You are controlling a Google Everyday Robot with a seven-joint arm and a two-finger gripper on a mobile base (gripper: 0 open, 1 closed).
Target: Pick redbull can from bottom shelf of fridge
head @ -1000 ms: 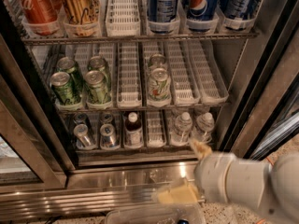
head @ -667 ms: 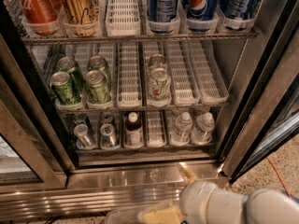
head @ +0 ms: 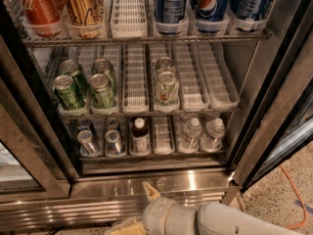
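The fridge [head: 161,182] stands open in front of me. On the bottom shelf [head: 161,156], two slim silver redbull cans [head: 88,142] [head: 115,142] stand at the front of the left lanes, with more cans behind them. My gripper [head: 138,208] is low at the bottom edge of the view, in front of the ribbed base grille [head: 58,212], below and to the right of the cans and outside the fridge. Its tan fingers [head: 149,190] are spread apart and hold nothing. The white arm [head: 215,220] runs off to the lower right.
A dark white-capped bottle [head: 140,134] stands right of the cans, then an unfilled lane tray and two water bottles [head: 191,131] [head: 213,131]. Green cans [head: 68,92] fill the two left lanes of the middle shelf; cola cans the top. Door frames [head: 274,102] flank both sides. An orange cable [head: 293,190] lies on the floor.
My gripper and arm have moved left and down, from the lower right beside the shelf to the bottom centre in front of the grille. The cans have not moved.
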